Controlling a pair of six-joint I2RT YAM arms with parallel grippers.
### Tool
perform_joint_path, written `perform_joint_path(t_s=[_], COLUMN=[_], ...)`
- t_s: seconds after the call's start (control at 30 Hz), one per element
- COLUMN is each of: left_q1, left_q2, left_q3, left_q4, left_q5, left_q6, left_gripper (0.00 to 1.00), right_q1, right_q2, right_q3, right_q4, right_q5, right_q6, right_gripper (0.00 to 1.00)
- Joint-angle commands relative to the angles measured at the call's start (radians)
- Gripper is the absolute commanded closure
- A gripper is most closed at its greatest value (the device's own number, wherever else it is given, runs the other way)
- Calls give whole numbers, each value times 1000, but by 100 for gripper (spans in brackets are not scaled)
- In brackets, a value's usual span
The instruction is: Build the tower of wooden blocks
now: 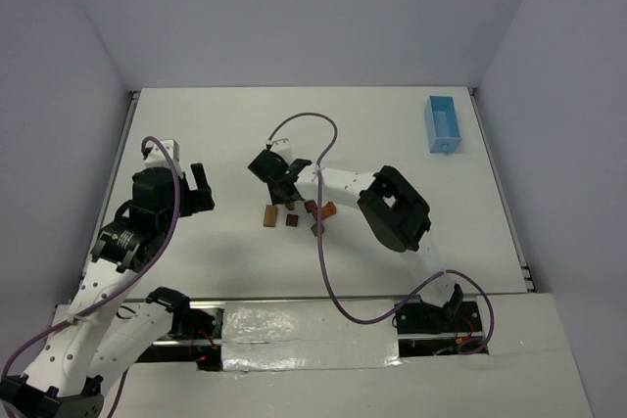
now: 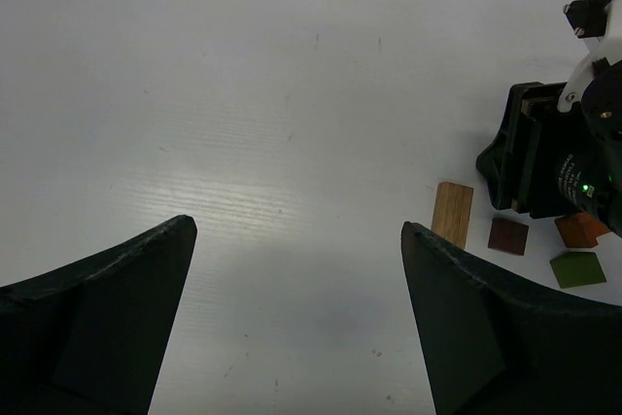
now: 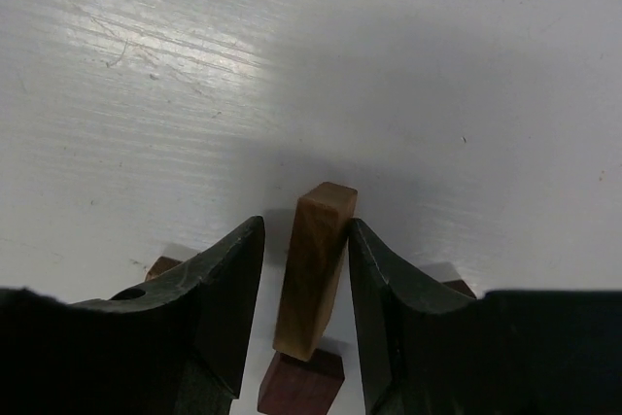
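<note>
Tan block [image 3: 316, 269] stands on end between the jaws of the right gripper [image 3: 306, 225]. Jaws are narrow. The finger on the right of the frame touches the block, and a sliver of gap shows on the left side, so a firm clamp cannot be confirmed. Dark red block [image 3: 299, 384] sits at its foot, bottom centre of the right wrist view; whether the tan one rests on it cannot be told.

Left gripper [image 2: 296, 230] is spread wide with nothing between the fingers, hovering over bare table [image 2: 292, 65].

The wood block tower [image 1: 294, 214] is not yet a stack. Loose pieces cluster at centre of the top view, just below the right gripper. The left wrist view, right edge, shows a second tan block [image 2: 453, 213] lying flat, another dark red block [image 2: 508, 236], an orange block [image 2: 581, 228] and an olive green block [image 2: 577, 269], near each other but not touching.

Handling, as a judgement: the blocks are light, rigid wood with smooth faces, tiny against the fingers, so they tip or twist easily. Best grip is across the two long flat faces near mid-height, squarely, since a skewed pinch could flick the piece out.

Light blue tray [image 1: 443, 124] lies at upper right of the top view, well apart from the blocks. Nothing can be made out inside it.
</note>
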Motion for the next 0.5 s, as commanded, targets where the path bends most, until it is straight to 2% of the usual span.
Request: perform_joint_path(t_s=[0.0, 0.07, 0.1, 0.23, 0.37, 0.4, 0.47], left_q1=[0, 0, 1, 0, 0, 0, 0], left_q2=[-12, -14, -15, -9, -12, -11, -9], left_q3=[2, 2, 4, 2, 2, 2, 2], left_q4=[33, 34, 36, 36, 36, 37, 37], left_q5=[7, 9, 10, 15, 15, 15, 16], left_q6=[14, 14, 14, 16, 16, 18, 16], left_gripper=[0, 1, 1, 0, 1, 0, 1], right_q1=[-23, -24, -21, -23, -32, -33, -32], right_q2=[22, 19, 16, -1, -35, -53, -70], right_q3=[21, 22, 21, 4, -19, -21, -19], right_q4=[-10, -11, -11, -2, 18, 21, 29], right_q5=[-30, -29, -26, -4, -6, -7, -14], right_q6=[20, 15, 12, -15, -54, -61, -96], right_gripper=[53, 50, 44, 46, 65, 79, 83])
